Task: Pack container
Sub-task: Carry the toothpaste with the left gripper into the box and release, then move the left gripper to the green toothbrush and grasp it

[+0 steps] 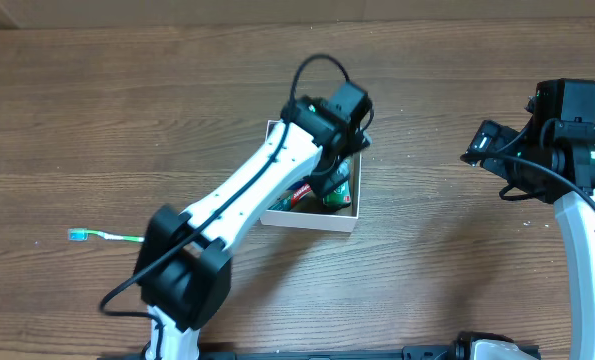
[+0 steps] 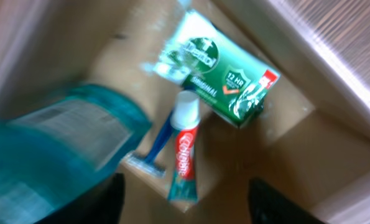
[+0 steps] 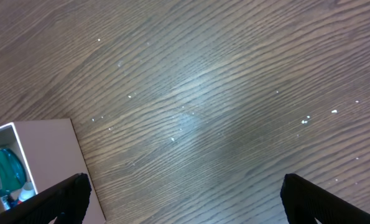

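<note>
The container [image 1: 307, 221] sits at the middle of the table [image 1: 127, 120], white walls outside and brown inside, with my left arm reaching across it from the near side. My left gripper [image 2: 191, 205] hangs well above its floor [image 2: 129, 43], fingers [image 2: 104, 202] spread wide.

Below them lies a green soap packet [image 2: 219, 78] printed "ORIGINAL" and "12 HR". Beside it is a toothpaste tube [image 2: 183, 152], its red band reading "Colgate", white cap towards the packet. A blue razor [image 2: 152, 152] lies along the tube's side, touching it. A teal mouthwash bottle [image 2: 54, 143] fills the left of the view, close to my finger. Its label is too blurred to read.

My arm hides much of the box from above. A green toothbrush [image 1: 105, 236] with a blue head lies on the wood well to the left. My right gripper [image 3: 185, 205] hangs wide open above the wood grain, well to the right of the box.
</note>
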You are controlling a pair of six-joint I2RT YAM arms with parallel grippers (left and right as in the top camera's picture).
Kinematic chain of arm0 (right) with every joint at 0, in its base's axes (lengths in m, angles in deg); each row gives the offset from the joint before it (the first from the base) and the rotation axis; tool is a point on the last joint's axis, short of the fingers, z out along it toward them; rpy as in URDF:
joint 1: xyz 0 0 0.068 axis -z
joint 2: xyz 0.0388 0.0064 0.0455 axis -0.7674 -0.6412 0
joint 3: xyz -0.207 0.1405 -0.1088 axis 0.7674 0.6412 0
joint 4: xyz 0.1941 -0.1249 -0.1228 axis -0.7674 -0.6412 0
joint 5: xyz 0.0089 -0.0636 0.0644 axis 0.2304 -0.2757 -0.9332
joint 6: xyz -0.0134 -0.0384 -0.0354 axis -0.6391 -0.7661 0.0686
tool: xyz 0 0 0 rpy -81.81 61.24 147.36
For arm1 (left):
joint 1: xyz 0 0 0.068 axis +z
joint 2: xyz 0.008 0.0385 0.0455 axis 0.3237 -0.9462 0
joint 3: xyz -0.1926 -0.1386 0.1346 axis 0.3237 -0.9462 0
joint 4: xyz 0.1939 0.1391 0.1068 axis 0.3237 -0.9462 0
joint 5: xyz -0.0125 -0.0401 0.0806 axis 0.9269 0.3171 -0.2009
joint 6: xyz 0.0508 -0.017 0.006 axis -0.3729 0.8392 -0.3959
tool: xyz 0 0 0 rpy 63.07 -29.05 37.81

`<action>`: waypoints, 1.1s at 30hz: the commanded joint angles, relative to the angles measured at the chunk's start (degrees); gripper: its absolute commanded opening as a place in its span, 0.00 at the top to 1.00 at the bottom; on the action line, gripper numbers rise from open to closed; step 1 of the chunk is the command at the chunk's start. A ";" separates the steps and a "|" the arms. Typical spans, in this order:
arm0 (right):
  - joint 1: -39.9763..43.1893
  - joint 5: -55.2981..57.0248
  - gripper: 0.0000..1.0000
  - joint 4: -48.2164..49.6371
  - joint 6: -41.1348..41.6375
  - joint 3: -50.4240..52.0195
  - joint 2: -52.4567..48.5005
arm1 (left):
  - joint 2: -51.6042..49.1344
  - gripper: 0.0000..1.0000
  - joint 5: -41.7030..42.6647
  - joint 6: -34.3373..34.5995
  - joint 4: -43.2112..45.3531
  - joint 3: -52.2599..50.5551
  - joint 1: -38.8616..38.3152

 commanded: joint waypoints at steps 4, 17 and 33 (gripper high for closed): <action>0.17 -0.31 0.00 0.28 -0.39 0.24 0.37 | 20.02 0.00 -9.94 13.40 -3.28 10.03 4.61; 0.17 -0.33 0.00 0.42 -0.39 0.24 0.37 | 22.84 0.00 -5.99 60.50 -12.11 -11.04 49.37; 0.17 -0.33 0.00 0.22 -0.39 0.24 0.37 | 22.45 0.00 -2.86 54.42 30.34 -52.96 63.58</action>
